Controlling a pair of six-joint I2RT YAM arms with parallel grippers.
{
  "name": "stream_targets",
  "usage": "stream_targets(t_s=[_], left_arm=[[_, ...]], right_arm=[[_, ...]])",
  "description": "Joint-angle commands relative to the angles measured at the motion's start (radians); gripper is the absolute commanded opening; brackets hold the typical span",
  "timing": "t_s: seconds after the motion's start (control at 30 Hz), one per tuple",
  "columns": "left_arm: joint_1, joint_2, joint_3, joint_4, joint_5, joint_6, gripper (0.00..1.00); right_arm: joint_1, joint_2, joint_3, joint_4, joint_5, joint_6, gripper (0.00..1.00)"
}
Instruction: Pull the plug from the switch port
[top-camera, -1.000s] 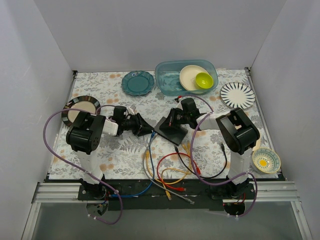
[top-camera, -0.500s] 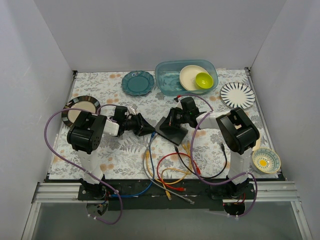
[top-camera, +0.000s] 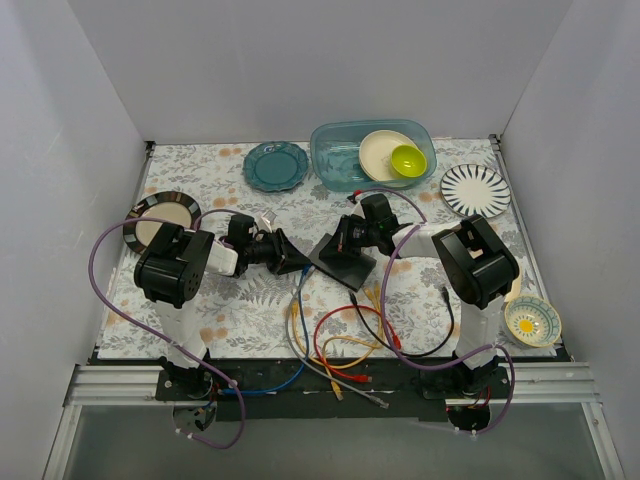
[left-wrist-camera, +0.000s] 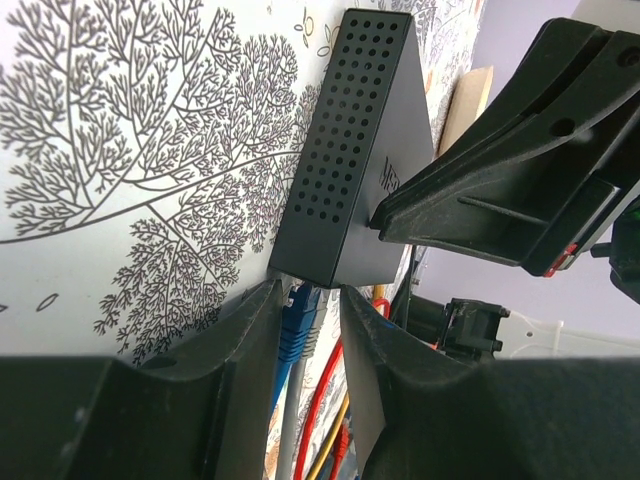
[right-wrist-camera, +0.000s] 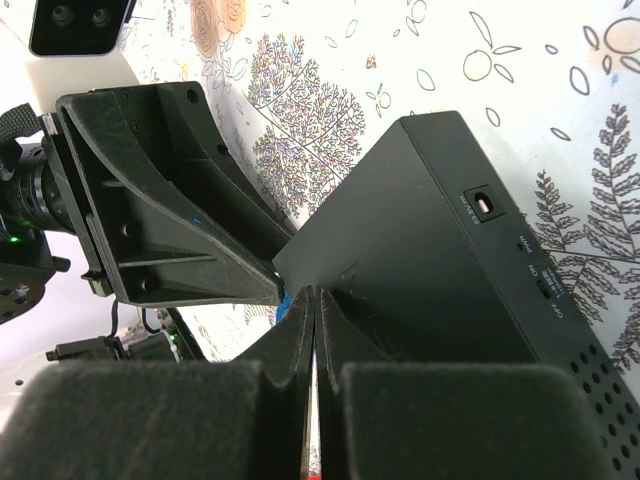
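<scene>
Overhead, the black switch box (top-camera: 345, 260) sits tilted mid-table, its cables (top-camera: 330, 345) trailing toward the near edge. Left wrist view: left gripper (left-wrist-camera: 308, 300) jaws are partly open around the blue plug (left-wrist-camera: 295, 335), which is seated in the switch port (left-wrist-camera: 298, 284), positioned for extraction. Right wrist view: right gripper (right-wrist-camera: 313, 296) jaws are closed to a slit, tips against the box, apparently bracing it.

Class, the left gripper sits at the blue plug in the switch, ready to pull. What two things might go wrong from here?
1. The left gripper flanks the blue plug, but whether it clamps it is unclear, so a pull might slip off. A grey cable runs right beside the plug and could get caught too.
2. Only the shut tips of the right gripper steady the switch, near its edge. It may slide or lift with the pull.
</scene>
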Motion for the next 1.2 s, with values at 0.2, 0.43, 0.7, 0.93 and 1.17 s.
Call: stream_targets(t_s=[0.2,0.43,0.7,0.93,1.17], left_arm=[[-0.015,0.02,-0.03,-0.07,0.021,0.043,0.27],[-0.015,0.037,-0.014,-0.131,0.013,0.077,0.22],[-0.017,0.046,0.007,-0.137,-0.008,0.06,0.04],[-0.015,0.011,-0.025,-0.165,-0.002,0.072,0.0],[-0.004,-0.069,-0.088,-0.248,-0.013,0.076,0.0]], right_arm=[[0.0,0.081,-0.028,-0.198,0.108,-0.076,0.01],[0.0,0.084,-0.029,-0.199,0.108,-0.079,0.01],[0.0,0.086,-0.021,-0.204,0.107,-0.082,0.01],[0.0,0.089,-0.028,-0.204,0.107,-0.087,0.01],[-0.001,0.109,-0.029,-0.196,0.105,-0.088,0.01]])
